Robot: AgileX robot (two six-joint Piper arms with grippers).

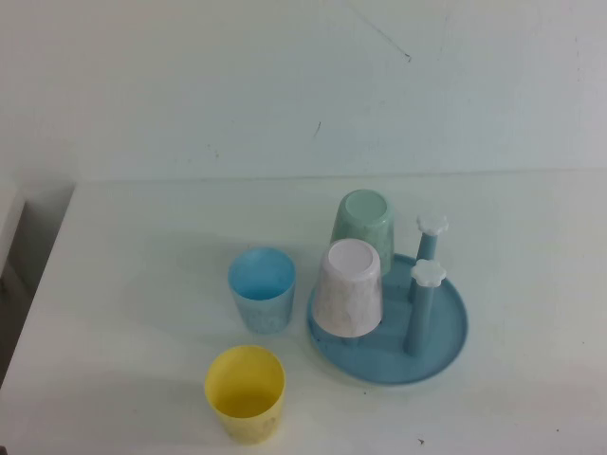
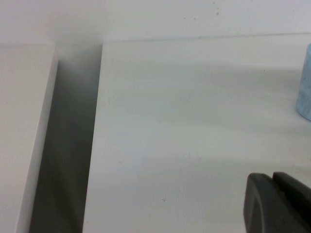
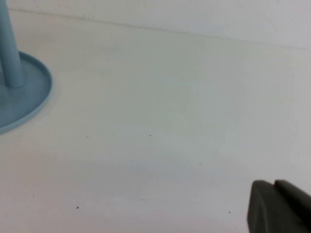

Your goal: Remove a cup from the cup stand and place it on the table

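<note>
High view: raised on the robot's side, angled down across the bench (image 1: 142,379), taking in the whole cup stand (image 1: 446,355). Left wrist view: low, close over bare bench near its edge, left tool (image 2: 279,204) in a corner, light blue cup (image 2: 305,82) shared with high view. Right wrist view: low, skimming the bench, right tool (image 3: 279,206) in a corner, stand rim shared.

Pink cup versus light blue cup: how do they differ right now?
The pink cup sits upside down on a peg of the cup stand; the light blue cup stands mouth up on the table. The pink one shows its closed base, the blue one its open inside. Both are tapered tumblers of similar size. The left gripper and right gripper hang over bare table, touching neither.
</note>
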